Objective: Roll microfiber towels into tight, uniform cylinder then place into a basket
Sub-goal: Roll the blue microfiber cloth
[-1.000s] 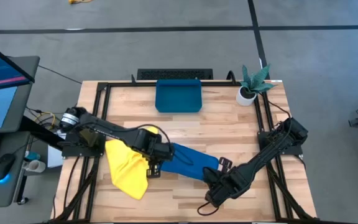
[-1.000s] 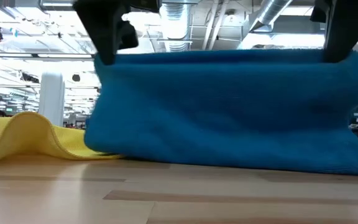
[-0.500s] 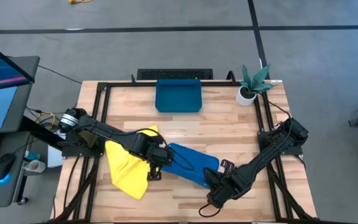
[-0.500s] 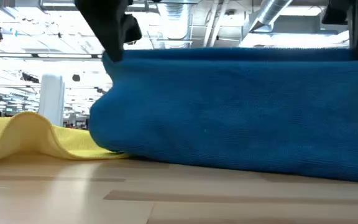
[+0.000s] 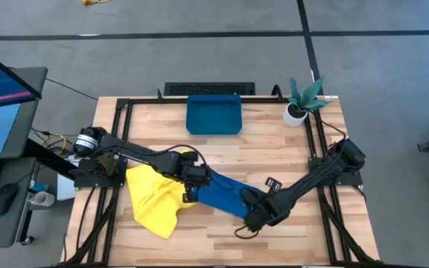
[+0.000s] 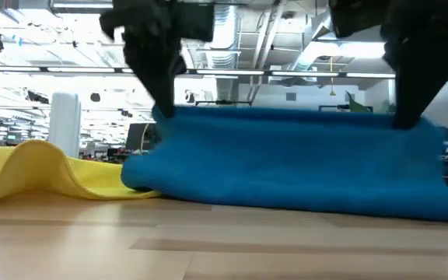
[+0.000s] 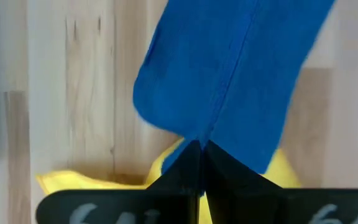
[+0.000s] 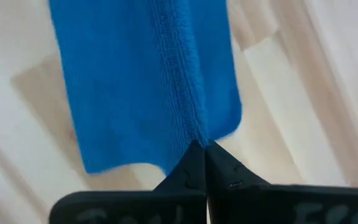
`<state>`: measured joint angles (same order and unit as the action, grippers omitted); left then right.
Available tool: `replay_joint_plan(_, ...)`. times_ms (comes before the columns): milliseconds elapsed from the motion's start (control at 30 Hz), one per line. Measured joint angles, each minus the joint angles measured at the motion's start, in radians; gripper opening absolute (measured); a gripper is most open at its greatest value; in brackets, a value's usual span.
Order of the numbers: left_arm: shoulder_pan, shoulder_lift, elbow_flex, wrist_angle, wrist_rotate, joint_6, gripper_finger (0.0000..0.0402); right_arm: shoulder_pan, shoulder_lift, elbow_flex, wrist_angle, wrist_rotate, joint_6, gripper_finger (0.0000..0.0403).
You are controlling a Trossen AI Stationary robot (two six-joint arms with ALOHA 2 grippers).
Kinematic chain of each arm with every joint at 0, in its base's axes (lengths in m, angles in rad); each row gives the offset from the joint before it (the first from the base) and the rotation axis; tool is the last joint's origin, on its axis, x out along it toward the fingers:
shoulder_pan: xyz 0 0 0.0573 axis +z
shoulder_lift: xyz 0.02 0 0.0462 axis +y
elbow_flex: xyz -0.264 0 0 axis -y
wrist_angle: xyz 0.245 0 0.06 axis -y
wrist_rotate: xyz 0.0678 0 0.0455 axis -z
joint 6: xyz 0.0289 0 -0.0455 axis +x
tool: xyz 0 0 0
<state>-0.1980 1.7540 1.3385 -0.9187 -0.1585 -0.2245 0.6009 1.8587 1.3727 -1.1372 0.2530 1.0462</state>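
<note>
Even, bright overhead light, soft shadows w/ no hard edges. Low view: ceiling lamps glare, bkgd washed out. Wrist views blurred, esp. near edges.

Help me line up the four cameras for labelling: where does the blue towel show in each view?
High view: blue towel lies at the table's front centre, between both arms.
Low view: it fills the centre and right, hanging from two dark tools.
Left wrist view: it runs up from the shut left tool.
Right wrist view: it fills the upper centre.
Shared landmark: yellow towel, absent only from the right wrist view.
</note>
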Motion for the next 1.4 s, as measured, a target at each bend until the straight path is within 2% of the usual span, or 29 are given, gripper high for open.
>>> replay_joint_plan(367, 0.027, 0.016, -0.036, 0.04, -0.004, 0.004, 0.0, -0.038, 0.013, -0.069, 0.086, -0.006, -0.024, 0.0007)
replay_joint_plan(567, 0.042, 0.016, -0.032, 0.054, 0.0, 0.01, 0.0, -0.04, 0.013, -0.081, 0.076, -0.01, -0.016, 0.0007)
replay_joint_plan(700, 0.042, 0.016, 0.0, 0.006, 0.076, 0.003, 0.0, -0.03, 0.007, -0.03, 0.046, -0.024, -0.032, 0.0007)
replay_joint_plan(900, -0.01, 0.015, 0.064, -0.1, 0.108, -0.057, 0.0, 0.011, 0.004, 0.04, 0.058, -0.055, -0.014, 0.0007)
replay_joint_plan(1167, -0.106, 0.015, 0.115, -0.149, 0.147, -0.143, 0.0, 0.065, 0.005, 0.044, 0.09, -0.063, 0.062, 0.0007)
replay_joint_plan(1400, -0.152, 0.015, 0.225, -0.234, 0.133, -0.181, 0.0, 0.079, 0.005, 0.126, 0.037, -0.084, 0.044, 0.0007)
